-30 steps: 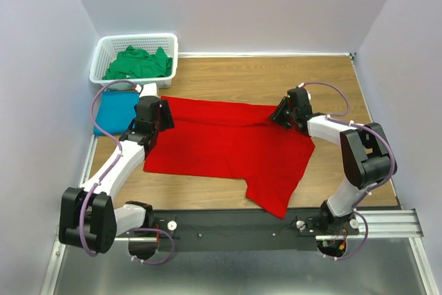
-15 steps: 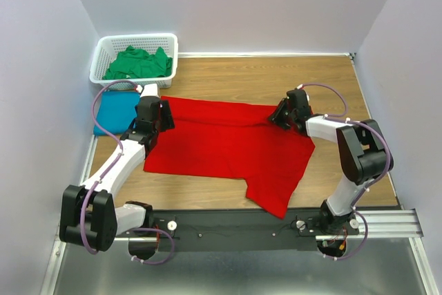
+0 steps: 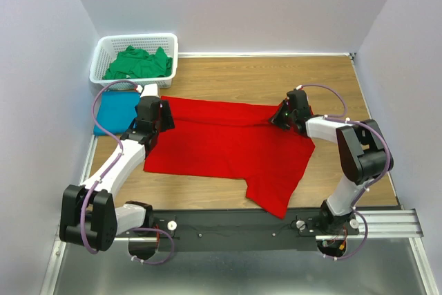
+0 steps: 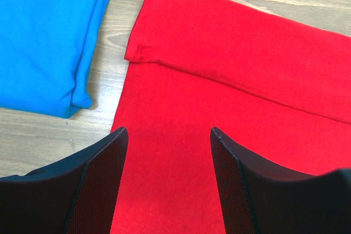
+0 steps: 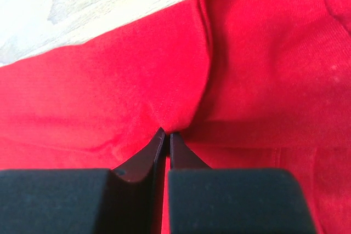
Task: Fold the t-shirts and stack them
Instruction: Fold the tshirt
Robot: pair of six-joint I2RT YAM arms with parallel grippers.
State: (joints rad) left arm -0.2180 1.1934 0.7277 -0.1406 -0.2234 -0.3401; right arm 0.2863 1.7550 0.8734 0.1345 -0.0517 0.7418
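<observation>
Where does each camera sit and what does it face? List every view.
Top external: above and behind the bases, looking down; left arm, right arm, red t-shirt.
Left wrist: on the left arm, facing down at red t-shirt; open left gripper shows.
Right wrist: close on red cloth; right gripper pinches it.
Shared: the red t-shirt.

This is a robotics lab test cell. Plain pale partition walls [image 3: 235, 5] box in a wooden tabletop [image 3: 276, 77] on the left, far and right. A white-and-black left arm [image 3: 117, 164] and right arm [image 3: 359, 157], trailing purple cables [image 3: 94, 112], are bolted to a black rail [image 3: 235, 224] on aluminium framing [image 3: 395, 222] along the near edge.
</observation>
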